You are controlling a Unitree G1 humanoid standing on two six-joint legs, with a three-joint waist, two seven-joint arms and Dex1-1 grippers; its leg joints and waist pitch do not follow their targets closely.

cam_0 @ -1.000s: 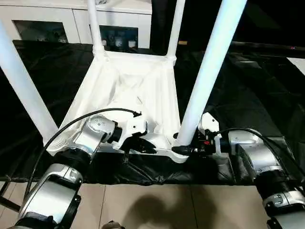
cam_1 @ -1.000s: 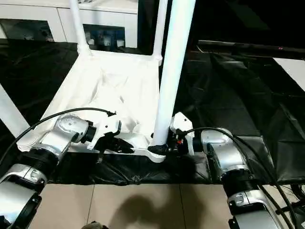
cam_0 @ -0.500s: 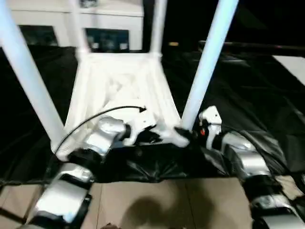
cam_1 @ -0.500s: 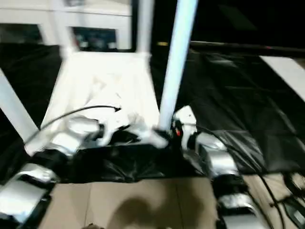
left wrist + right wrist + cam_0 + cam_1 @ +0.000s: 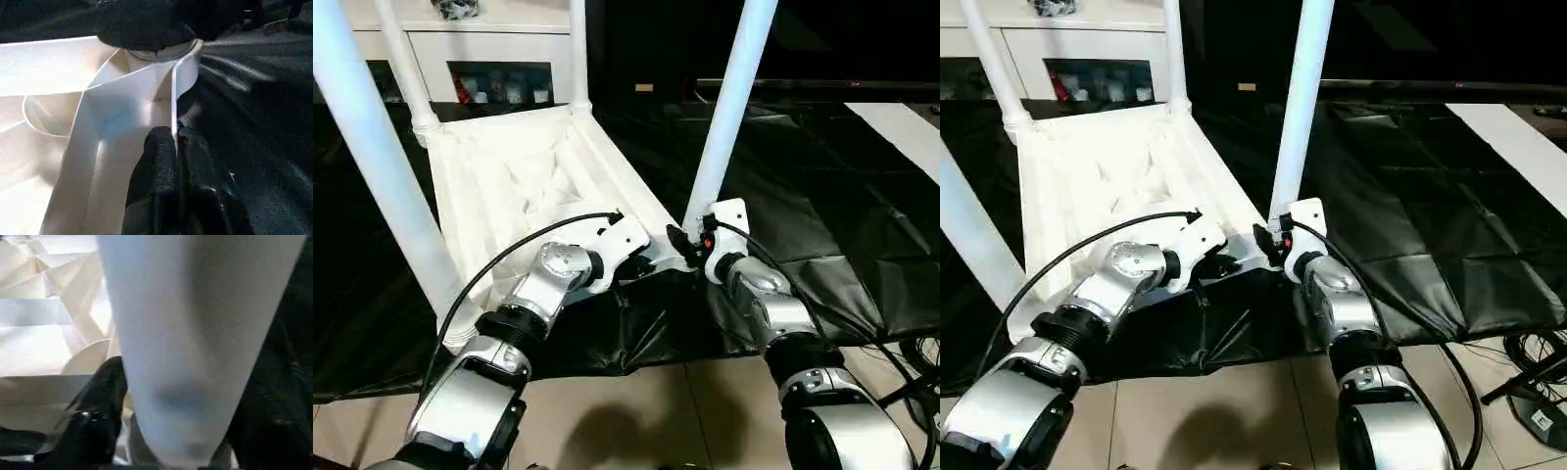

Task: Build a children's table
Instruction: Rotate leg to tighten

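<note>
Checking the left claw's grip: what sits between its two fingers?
The thin white side wall of the table top, pinched edge-on between the black fingers of the left claw, as its wrist view shows.

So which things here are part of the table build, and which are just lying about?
Part of the job:
- table top, upside down
- four legs standing in its corners
- left gripper, pinching the top's rim
- right gripper, at the near leg's base

Lying about:
- black sheet
- cabinet
- cables on the floor
</note>
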